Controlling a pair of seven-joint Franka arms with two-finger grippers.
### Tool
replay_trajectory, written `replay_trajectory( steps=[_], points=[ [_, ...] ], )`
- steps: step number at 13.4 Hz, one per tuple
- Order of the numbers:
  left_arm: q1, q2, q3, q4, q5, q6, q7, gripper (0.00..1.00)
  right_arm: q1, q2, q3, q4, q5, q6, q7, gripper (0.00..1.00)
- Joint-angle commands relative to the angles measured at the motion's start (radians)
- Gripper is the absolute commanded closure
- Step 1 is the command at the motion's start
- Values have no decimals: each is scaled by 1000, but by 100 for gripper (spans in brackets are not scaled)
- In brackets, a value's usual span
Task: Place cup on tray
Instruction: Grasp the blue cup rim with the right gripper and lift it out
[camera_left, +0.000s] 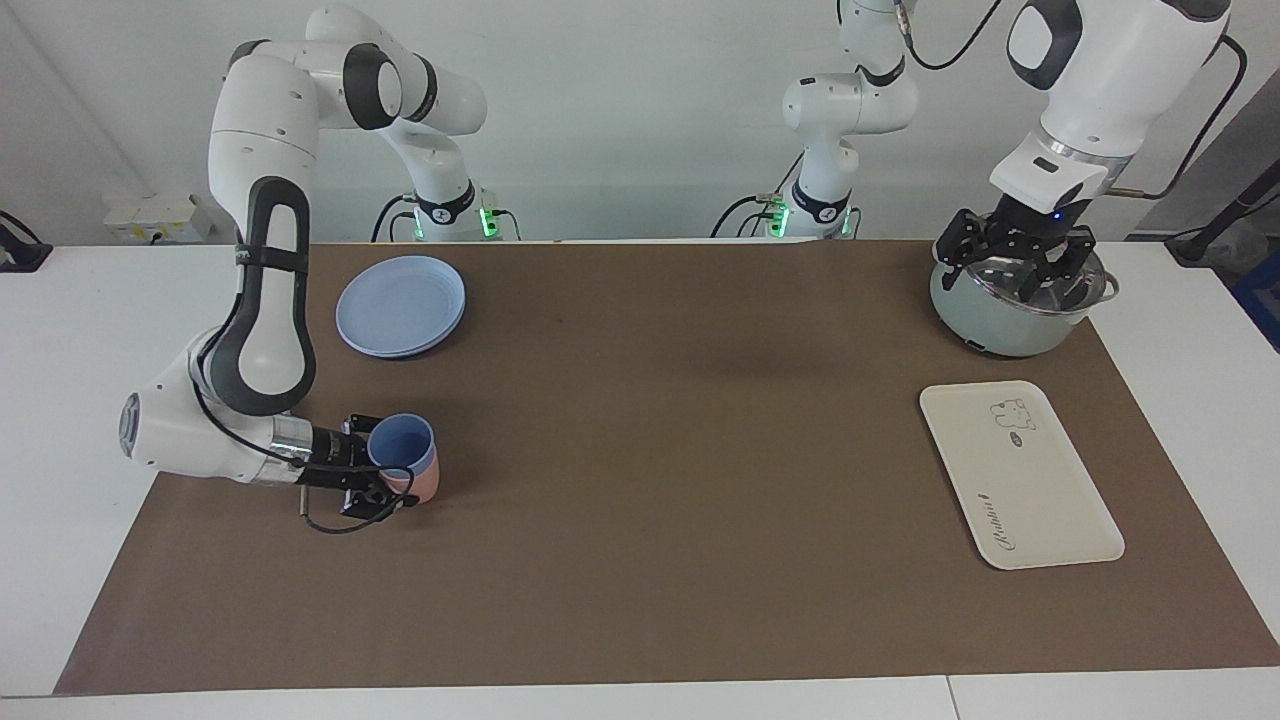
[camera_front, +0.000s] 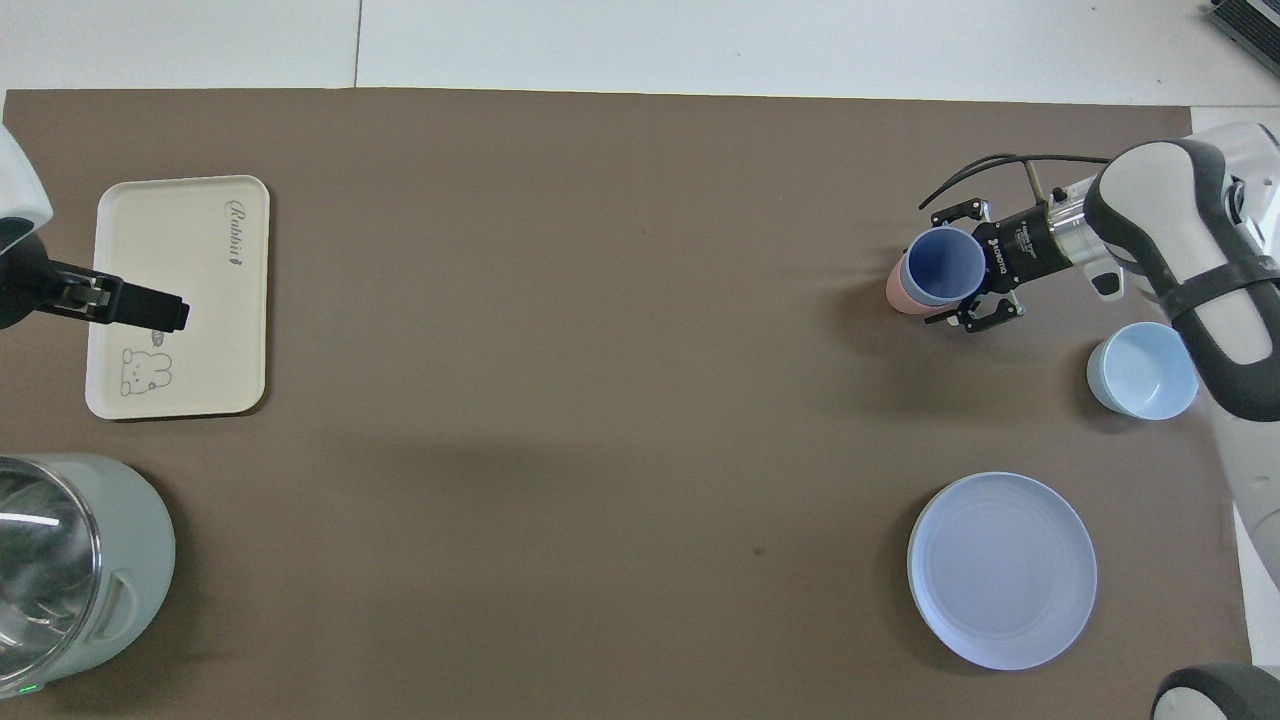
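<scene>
Facing view: right pincer (camera_left: 385, 478) grasping cup (camera_left: 402, 446) — left pincer (camera_left: 1018, 262) released over tray.

Light: bright, even, from above.
Shadows: soft, faint on the brown mat (camera_left: 640, 470).
Glare: highlights inside the steel pot (camera_front: 40, 570).
Focus: sharp in both views.

I see a matt plastic cup (camera_left: 400, 443) by my right gripper (camera_left: 372, 478), a smooth cream tray (camera_left: 1020, 475), a shiny steel-rimmed pot (camera_left: 1015, 300) and a matt brown mat (camera_left: 660, 450).
</scene>
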Motion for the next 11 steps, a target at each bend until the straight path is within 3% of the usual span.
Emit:
replay_trajectory(
  steps=[1, 2, 11],
  points=[
    [4, -23, -2, -20, 4, -5, 14, 0, 13, -45, 13, -41, 31, -4, 13, 68],
    [4, -23, -2, -20, 4, -5, 14, 0, 12, -50, 31, -41, 49, -6, 19, 100],
    [-12, -25, -8, -25, 4, 10, -9, 0, 108, -96, 38, -41, 68, 15, 137, 100]
  ],
)
